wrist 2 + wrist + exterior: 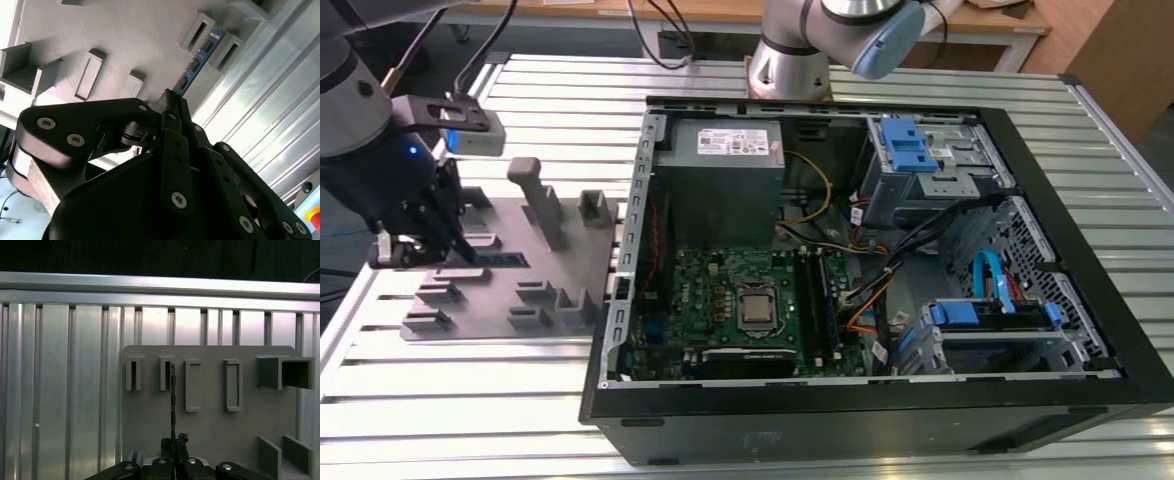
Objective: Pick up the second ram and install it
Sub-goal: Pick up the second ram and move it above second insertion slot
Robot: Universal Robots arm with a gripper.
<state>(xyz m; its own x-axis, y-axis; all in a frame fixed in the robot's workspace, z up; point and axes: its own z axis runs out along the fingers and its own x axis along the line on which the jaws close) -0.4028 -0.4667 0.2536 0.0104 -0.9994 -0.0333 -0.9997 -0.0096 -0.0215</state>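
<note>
The second ram (200, 59) is a thin blue-green board with dark chips. It reaches from my fingertips to the gap between two slot blocks of the grey holder plate (125, 35). In the first wrist view the ram (172, 395) is edge-on, a dark thin line running up to a slot block (166, 373). My gripper (170, 102) is shut on the near end of the board. In the exterior view my gripper (451, 248) hangs low over the grey holder plate (494, 295), at the exterior view's left.
An open computer case (1014, 395) lies to the exterior view's right of the plate, with its motherboard (720, 290), memory slots (821, 300), power supply (720, 150) and cables. A second arm's base (790, 65) stands behind the case. The ribbed metal table (65, 390) surrounds the plate.
</note>
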